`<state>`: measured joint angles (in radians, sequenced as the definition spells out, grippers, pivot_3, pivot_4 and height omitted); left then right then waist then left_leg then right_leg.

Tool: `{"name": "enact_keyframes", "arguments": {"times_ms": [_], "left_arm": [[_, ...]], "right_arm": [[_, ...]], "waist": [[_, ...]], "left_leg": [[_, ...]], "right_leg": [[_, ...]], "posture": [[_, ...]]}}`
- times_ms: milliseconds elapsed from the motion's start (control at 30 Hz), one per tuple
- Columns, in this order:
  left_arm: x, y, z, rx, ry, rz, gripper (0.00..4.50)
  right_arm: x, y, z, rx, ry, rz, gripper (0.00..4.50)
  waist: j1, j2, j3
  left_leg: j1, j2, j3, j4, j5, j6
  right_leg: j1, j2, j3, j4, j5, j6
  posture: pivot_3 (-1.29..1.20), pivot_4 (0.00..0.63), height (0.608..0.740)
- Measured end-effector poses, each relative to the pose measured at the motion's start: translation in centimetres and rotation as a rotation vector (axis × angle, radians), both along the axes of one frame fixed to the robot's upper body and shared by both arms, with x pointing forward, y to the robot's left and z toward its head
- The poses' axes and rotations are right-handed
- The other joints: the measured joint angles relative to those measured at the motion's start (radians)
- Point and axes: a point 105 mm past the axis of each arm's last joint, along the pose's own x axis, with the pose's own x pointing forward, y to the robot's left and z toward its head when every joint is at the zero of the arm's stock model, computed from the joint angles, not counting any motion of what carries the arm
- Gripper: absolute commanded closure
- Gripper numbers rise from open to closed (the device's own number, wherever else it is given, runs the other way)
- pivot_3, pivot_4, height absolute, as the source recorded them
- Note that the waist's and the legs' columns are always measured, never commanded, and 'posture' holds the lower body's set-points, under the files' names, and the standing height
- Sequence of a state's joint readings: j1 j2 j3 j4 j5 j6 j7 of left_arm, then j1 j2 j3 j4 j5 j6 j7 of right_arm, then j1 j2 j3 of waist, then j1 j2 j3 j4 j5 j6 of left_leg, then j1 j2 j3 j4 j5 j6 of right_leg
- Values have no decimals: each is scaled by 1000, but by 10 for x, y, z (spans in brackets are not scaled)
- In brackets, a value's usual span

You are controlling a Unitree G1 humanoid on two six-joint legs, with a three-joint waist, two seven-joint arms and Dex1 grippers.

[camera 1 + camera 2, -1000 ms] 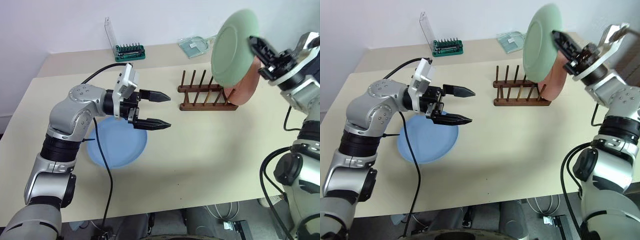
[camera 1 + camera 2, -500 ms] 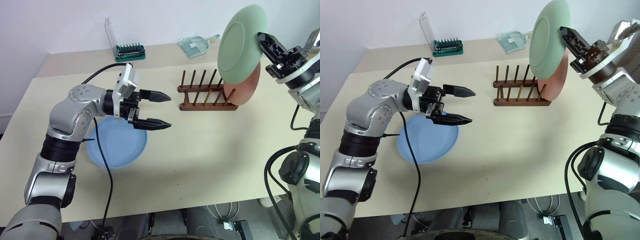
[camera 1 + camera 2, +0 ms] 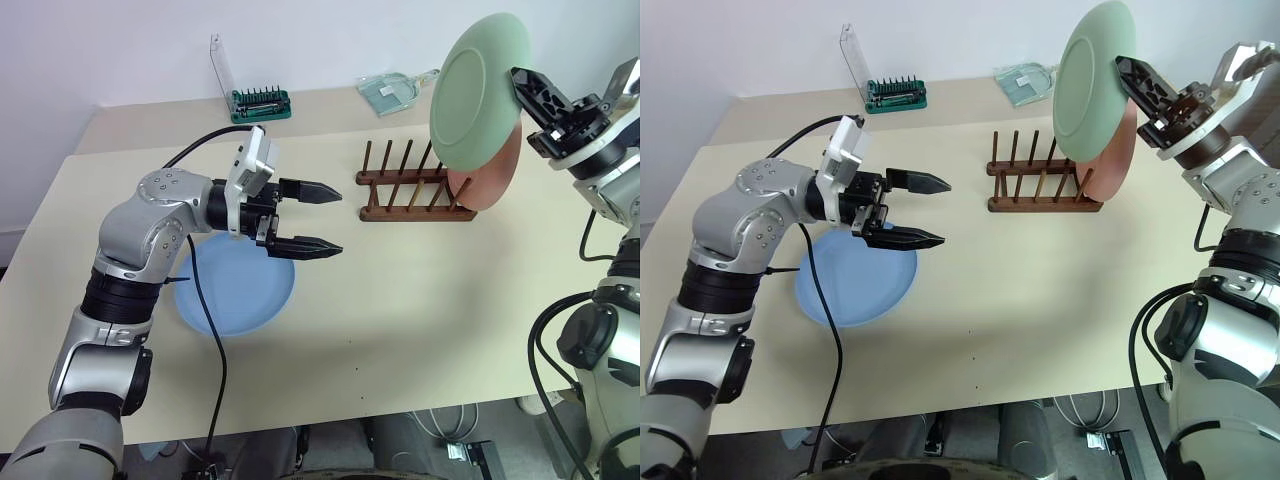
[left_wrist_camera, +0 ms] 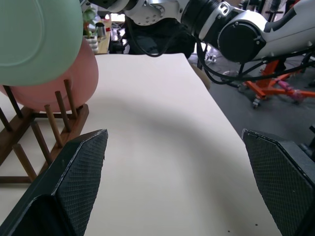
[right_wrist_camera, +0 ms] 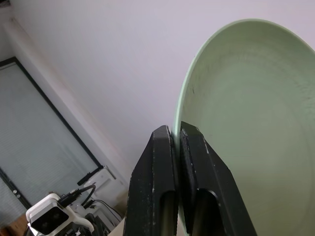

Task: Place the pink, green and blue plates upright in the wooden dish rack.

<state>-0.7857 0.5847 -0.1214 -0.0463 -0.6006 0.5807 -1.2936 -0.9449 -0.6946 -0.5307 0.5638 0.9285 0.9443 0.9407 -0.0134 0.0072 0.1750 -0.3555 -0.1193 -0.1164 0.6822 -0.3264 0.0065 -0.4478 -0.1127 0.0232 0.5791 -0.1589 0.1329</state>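
Bench (image 3: 400,330): pale cream top, carrying all items listed.

Blue plate (image 3: 235,290): lies flat on the near left part of the bench, partly under the left arm.

Left claw (image 3: 325,218): hangs above the far edge of the blue plate, fingers spread wide and pointing toward the rack, holding nothing.

Wooden dish rack (image 3: 410,192): dark brown, two rails of upright pegs, at mid-bench to the right of the left claw and apart from it.

Pink plate (image 3: 490,180): stands upright at the rack's right end.

Green plate (image 3: 478,90): held in the air on edge, tilted, above the rack's right end and in front of the pink plate.

Right claw (image 3: 528,95): fingers pinched together on the green plate's rim.

Tool bit case (image 3: 258,100): green base, clear lid raised, at the far edge.

Clear packet (image 3: 392,92): flat, far edge, right of the case.
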Motion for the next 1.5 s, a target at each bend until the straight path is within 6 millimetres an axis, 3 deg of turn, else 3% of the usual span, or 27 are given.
{"name": "enact_keyframes", "arguments": {"times_ms": [967, 1067, 1300, 1500], "left_arm": [[1, 0, 0, -1, 0, 9, 0], [0, 0, 0, 0, -1, 8, 0], [0, -1, 0, 5, 10, 8, 0], [-1, -1, 0, 6, 6, 5, 0]], "right_arm": [[8, 12, -33, -71, 78, -23, 4432], [11, 11, -36, -90, 84, -52, 3564], [14, 7, -36, -110, 63, -97, 161], [12, 9, -29, -117, 28, -92, 69]], "waist": [[0, 0, 0], [1, 0, 0], [0, 0, 0], [0, 0, 0]], "left_leg": [[0, 0, 0, 0, 0, 0], [0, 0, 0, 0, 0, 0], [0, 0, 0, 0, 0, 0], [0, 0, 0, 0, 0, 0]], "right_leg": [[0, 0, 0, 0, 0, 0], [0, 0, 0, 0, 0, 0], [0, 0, 0, 0, 0, 0], [0, 0, 0, 0, 0, 0]], "posture": [[0, 150, 740], [0, 150, 740], [0, 150, 740], [0, 150, 740]]}}
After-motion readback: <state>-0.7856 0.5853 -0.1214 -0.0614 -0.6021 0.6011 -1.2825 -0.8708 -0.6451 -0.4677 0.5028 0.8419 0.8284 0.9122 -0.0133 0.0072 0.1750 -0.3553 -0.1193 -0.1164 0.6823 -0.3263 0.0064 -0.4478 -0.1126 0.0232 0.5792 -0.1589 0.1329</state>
